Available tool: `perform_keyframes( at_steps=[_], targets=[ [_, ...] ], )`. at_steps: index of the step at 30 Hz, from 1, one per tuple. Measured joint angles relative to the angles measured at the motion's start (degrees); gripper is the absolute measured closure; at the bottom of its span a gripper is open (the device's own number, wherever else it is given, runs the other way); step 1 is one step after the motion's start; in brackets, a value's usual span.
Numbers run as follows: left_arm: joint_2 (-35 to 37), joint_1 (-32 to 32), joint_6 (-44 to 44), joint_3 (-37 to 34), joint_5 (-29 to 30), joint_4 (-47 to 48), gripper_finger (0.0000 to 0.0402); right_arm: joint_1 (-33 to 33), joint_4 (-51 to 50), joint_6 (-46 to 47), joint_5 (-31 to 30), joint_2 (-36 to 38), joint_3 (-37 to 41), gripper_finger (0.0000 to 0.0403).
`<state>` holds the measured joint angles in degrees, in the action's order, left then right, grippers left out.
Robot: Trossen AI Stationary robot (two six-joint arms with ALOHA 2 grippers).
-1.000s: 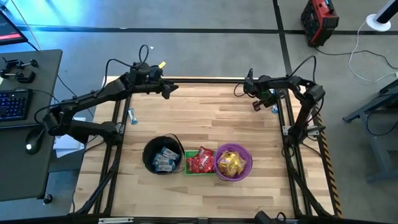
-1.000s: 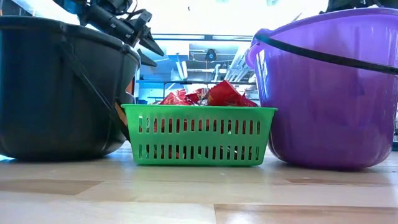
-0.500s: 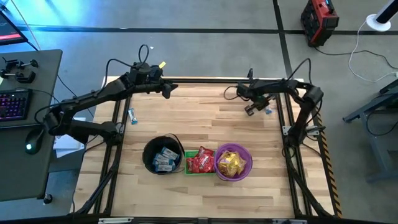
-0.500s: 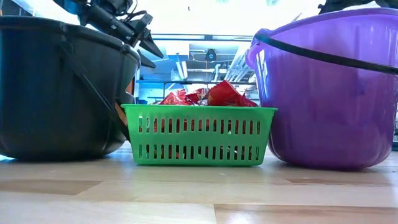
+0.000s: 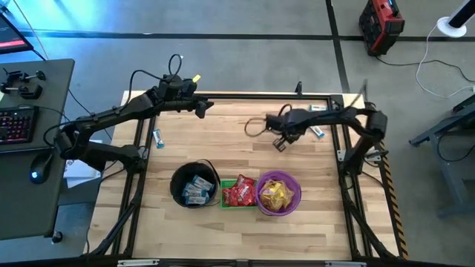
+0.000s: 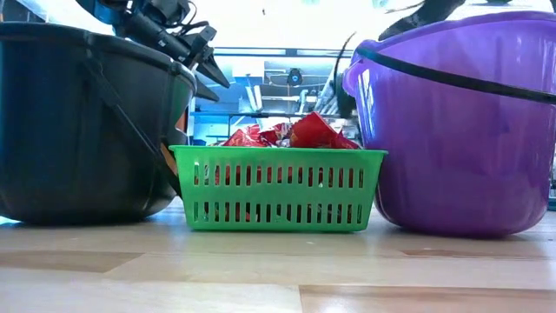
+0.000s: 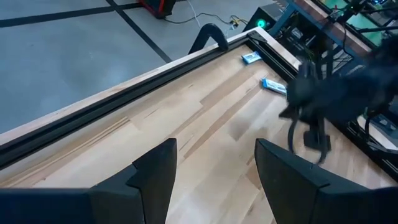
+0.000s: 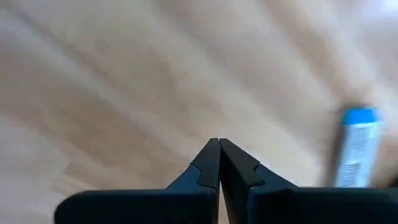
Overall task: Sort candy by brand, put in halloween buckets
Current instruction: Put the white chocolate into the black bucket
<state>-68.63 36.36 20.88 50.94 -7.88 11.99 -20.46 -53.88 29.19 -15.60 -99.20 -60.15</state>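
- right gripper (image 5: pixel 280 144) pinched closed, empty, over mid-table
- blue-and-white candy (image 8: pixel 354 148) just beside it on the table (image 5: pixel 237 159)
- left gripper (image 7: pixel 211 168) half open, empty, at far left edge
- black pail (image 5: pixel 194 185), green basket (image 5: pixel 238 192), purple bucket (image 5: pixel 278 194) in row near table's middle, candy inside

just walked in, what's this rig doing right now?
Candy sorting into three buckets: black pail has blue-and-white candies, green basket red ones, purple bucket yellow ones. The right pincer is shut and empty, out over the table's far half. The left pincer hangs open near the far left edge, holding nothing. Loose blue-and-white candies remain: one at the left edge, two by the far right corner.
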Motion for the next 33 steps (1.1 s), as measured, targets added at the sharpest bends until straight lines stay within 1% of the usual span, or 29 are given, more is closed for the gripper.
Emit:
perform_keyframes(
  at_steps=[3,6,10,13,16,18,23,27,33],
  targets=[
    [-0.01,0.00,0.02,0.00,-0.05,0.09,0.0195,-3.69,-1.20,-0.22,-0.18,3.24,0.21,0.0403],
    [-0.01,0.00,0.03,0.00,-0.09,0.08,0.0195,-9.95,-1.53,0.35,-0.05,6.71,2.22,0.0403],
    [-0.01,0.00,0.04,0.00,-0.09,0.11,0.0195,-18.46,-2.68,1.20,-4.02,10.19,4.64,0.0403],
    [-0.01,0.00,0.00,0.00,-0.09,0.09,0.0195,-23.90,-5.93,0.49,-4.38,9.62,4.83,0.0403],
    [-0.01,0.00,0.00,0.00,0.25,0.10,0.0195,-27.18,-6.63,-2.19,-5.71,8.04,4.84,0.0403],
    [-0.01,0.00,0.00,0.00,0.92,0.11,0.0195,-28.25,-6.55,-2.55,-6.39,6.55,4.84,0.0403],
    [-0.01,0.00,-0.02,0.00,2.37,0.11,0.0195,-28.98,-6.21,-3.06,-3.83,1.69,4.84,0.0403],
    [-0.01,0.00,-0.02,0.00,2.69,0.11,0.0195,-27.50,-4.97,-3.11,-4.19,-0.17,4.88,0.0403],
    [-0.01,0.00,-0.11,0.00,2.69,0.13,0.0195,-23.47,-4.12,-0.57,-0.06,-0.24,4.86,0.0403]
  ],
)
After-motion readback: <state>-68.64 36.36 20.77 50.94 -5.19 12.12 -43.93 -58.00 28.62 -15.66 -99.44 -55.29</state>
